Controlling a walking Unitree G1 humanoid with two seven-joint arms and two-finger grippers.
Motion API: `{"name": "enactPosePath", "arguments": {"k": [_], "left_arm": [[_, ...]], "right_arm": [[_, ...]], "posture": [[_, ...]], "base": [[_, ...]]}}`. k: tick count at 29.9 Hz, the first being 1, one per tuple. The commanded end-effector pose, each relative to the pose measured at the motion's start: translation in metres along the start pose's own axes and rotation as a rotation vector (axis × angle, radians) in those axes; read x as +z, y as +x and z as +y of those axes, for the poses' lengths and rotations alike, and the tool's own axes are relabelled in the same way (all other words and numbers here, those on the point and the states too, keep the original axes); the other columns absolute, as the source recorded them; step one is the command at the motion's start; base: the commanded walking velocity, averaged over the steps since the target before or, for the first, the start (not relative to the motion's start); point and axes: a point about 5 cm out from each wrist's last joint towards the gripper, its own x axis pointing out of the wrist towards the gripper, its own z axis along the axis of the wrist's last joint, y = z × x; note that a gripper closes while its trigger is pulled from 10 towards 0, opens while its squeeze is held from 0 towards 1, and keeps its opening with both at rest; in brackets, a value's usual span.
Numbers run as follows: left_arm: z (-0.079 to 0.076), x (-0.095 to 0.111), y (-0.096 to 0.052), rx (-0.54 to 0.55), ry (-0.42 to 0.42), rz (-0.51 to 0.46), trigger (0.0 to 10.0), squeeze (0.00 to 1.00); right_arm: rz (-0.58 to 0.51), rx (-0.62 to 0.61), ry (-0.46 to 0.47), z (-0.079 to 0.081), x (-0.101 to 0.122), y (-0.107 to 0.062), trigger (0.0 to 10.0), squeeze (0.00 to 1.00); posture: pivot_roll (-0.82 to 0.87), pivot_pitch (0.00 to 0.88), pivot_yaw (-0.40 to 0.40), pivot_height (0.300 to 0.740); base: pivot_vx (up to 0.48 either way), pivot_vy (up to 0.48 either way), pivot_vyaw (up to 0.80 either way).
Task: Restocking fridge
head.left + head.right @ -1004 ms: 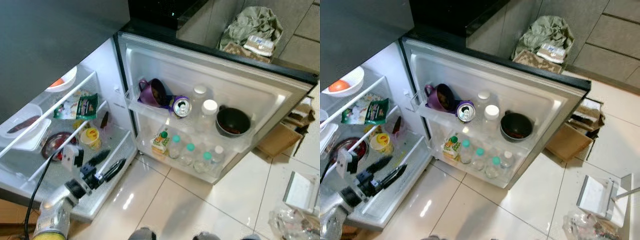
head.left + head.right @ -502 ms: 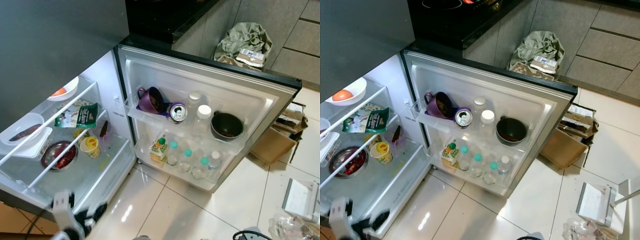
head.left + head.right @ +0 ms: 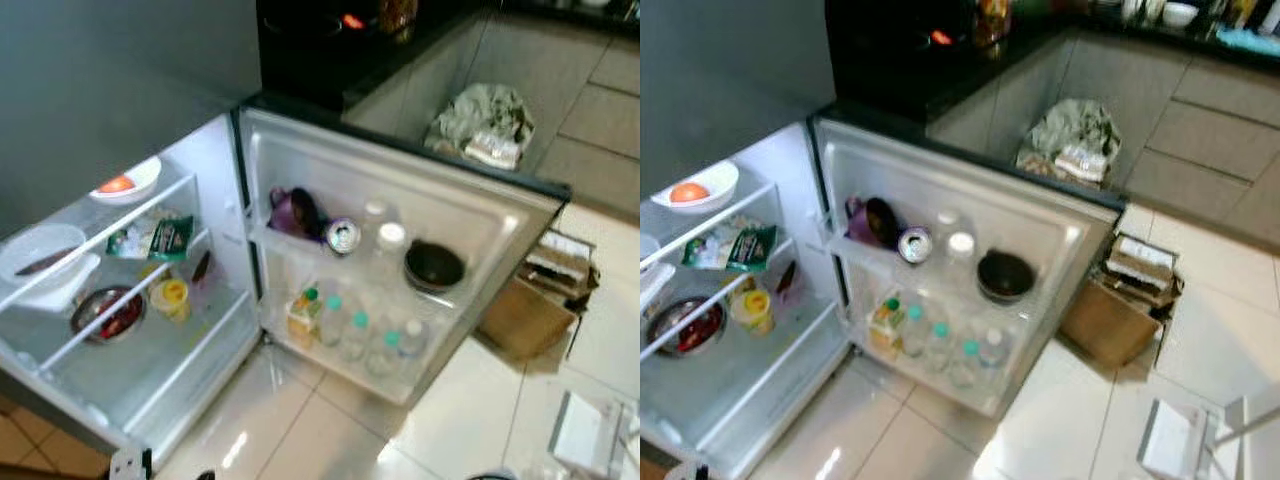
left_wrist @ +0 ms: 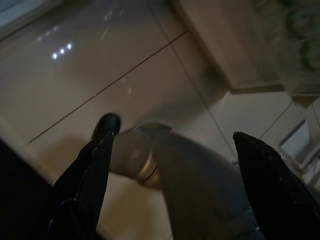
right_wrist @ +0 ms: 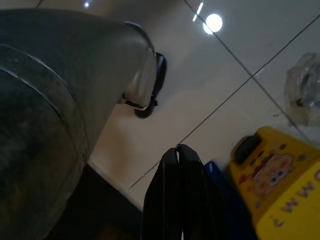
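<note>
Fridge (image 3: pixel 200 215): door swung fully open, cabinet lit, standing on a pale tiled floor (image 3: pixel 300 430).
Fridge door (image 3: pixel 480 215): inner face carries two racks. Upper rack, from the hinge end outward: purple mug (image 3: pixel 290 212) on its side, drink can (image 3: pixel 344 236) with its top facing out, two white-capped bottles (image 3: pixel 389 238), dark bowl (image 3: pixel 433 266). Lower rack: juice carton (image 3: pixel 301 315) at the hinge end, then a row of small bottles with green caps (image 3: pixel 355 335).
Cabinet shelves: white bowl holding an orange fruit (image 3: pixel 124 182) on the top shelf; green snack packet (image 3: pixel 155 236) on the shelf below, near its front edge; metal dish of red food (image 3: pixel 105 312) and a yellow-lidded cup (image 3: pixel 171 296) on the bottom level; white container (image 3: pixel 45 262) at the left edge.
Cardboard box (image 3: pixel 530 310): on the floor just beyond the door's free edge.
Crumpled bag (image 3: pixel 480 118): against the grey cabinets behind the door.
Left gripper (image 4: pixel 170 165): fingers spread wide apart, empty, hanging over floor tiles.
Right gripper (image 5: pixel 177 200): fingers pressed together, empty, beside a yellow printed package (image 5: pixel 275 190).
</note>
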Motion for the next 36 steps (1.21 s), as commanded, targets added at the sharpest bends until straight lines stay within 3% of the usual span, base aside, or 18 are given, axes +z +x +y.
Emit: {"name": "enactPosePath", "arguments": {"k": [1, 4, 11, 12, 15, 18, 20, 22, 23, 24, 26, 30, 32, 34, 35, 36], "left_arm": [[-0.007, 0.002, 0.006, -0.027, 0.019, -0.007, 10.0, 0.00], [-0.010, 0.010, 0.009, -0.041, 0.031, -0.030, 10.0, 0.00], [-0.021, 0.048, 0.019, -0.094, 0.087, -0.148, 10.0, 0.00], [-0.027, 0.078, 0.023, -0.134, 0.134, -0.239, 10.0, 0.00], [-0.031, 0.092, 0.024, -0.156, 0.157, -0.287, 10.0, 0.00], [-0.040, 0.129, 0.021, -0.218, 0.225, -0.419, 10.0, 0.00], [-0.042, 0.136, 0.020, -0.232, 0.240, -0.448, 10.0, 0.00], [-0.053, 0.176, 0.008, -0.323, 0.329, -0.601, 10.0, 0.00], [-0.053, 0.176, 0.008, -0.323, 0.329, -0.601, 10.0, 0.00], [-0.065, 0.209, -0.006, -0.423, 0.427, -0.706, 10.0, 0.00], [-0.068, 0.216, -0.011, -0.455, 0.460, -0.723, 10.0, 0.00], [-0.083, 0.241, -0.034, -0.605, 0.628, -0.753, 10.0, 0.00], [-0.085, 0.242, -0.036, -0.620, 0.645, -0.754, 10.0, 0.00], [-0.099, 0.257, -0.055, -0.714, 0.763, -0.765, 10.0, 0.00], [-0.099, 0.257, -0.055, -0.714, 0.763, -0.765, 10.0, 0.00], [-0.109, 0.263, -0.065, -0.767, 0.833, -0.758, 10.0, 0.00]], "right_arm": [[0.012, 0.017, 0.001, 0.005, -0.002, 0.001, 10.0, 0.00], [0.013, 0.018, -0.001, 0.005, -0.002, 0.001, 10.0, 0.00], [0.017, 0.020, -0.005, 0.006, -0.002, 0.002, 10.0, 0.00], [0.019, 0.022, -0.006, 0.006, -0.002, 0.002, 10.0, 0.00], [0.021, 0.022, -0.006, 0.006, -0.003, 0.002, 10.0, 0.00], [0.021, 0.023, -0.005, 0.006, -0.003, 0.001, 10.0, 0.00], [0.022, 0.024, -0.006, 0.006, -0.003, 0.001, 10.0, 0.00], [0.024, 0.025, -0.007, 0.006, -0.004, 0.001, 10.0, 0.00], [0.024, 0.025, -0.007, 0.006, -0.004, 0.001, 10.0, 0.00], [0.027, 0.027, -0.009, 0.006, -0.004, 0.001, 10.0, 0.00], [0.028, 0.027, -0.010, 0.006, -0.005, 0.001, 10.0, 0.00], [0.029, 0.025, -0.009, 0.006, -0.006, 0.001, 10.0, 0.00], [0.029, 0.025, -0.008, 0.006, -0.006, 0.001, 10.0, 0.00], [0.032, 0.026, -0.008, 0.007, -0.008, 0.000, 10.0, 0.00], [0.032, 0.026, -0.008, 0.007, -0.008, 0.000, 10.0, 0.00], [0.034, 0.027, -0.007, 0.007, -0.008, 0.000, 10.0, 0.00]], "posture": [[0.02, 0.067, -0.009, 0.740], [0.02, 0.067, -0.009, 0.740], [0.03, 0.067, -0.011, 0.740], [0.03, 0.066, -0.010, 0.740], [0.03, 0.066, -0.010, 0.740], [0.03, 0.067, -0.012, 0.740], [0.03, 0.067, -0.012, 0.740], [0.03, 0.069, -0.016, 0.740], [0.03, 0.069, -0.016, 0.740], [0.03, 0.069, -0.016, 0.740], [0.03, 0.071, -0.017, 0.740], [0.03, 0.075, -0.013, 0.740], [0.03, 0.075, -0.013, 0.740], [0.03, 0.081, -0.010, 0.740], [0.03, 0.081, -0.010, 0.740], [0.03, 0.081, -0.010, 0.740]], "base": [[0.000, -0.469, 0.00], [0.000, -0.424, 0.00], [0.000, 0.000, 0.00], [0.000, 0.000, 0.00], [0.000, 0.000, 0.00], [0.000, 0.000, 0.00], [0.000, 0.000, 0.00], [0.000, 0.000, 0.00], [0.000, 0.000, 0.00], [0.000, 0.000, 0.00], [0.000, 0.000, 0.00], [0.000, 0.000, 0.00], [0.000, 0.000, 0.00], [0.000, 0.000, 0.00], [0.000, 0.000, 0.00], [0.000, 0.000, 0.00]]}}
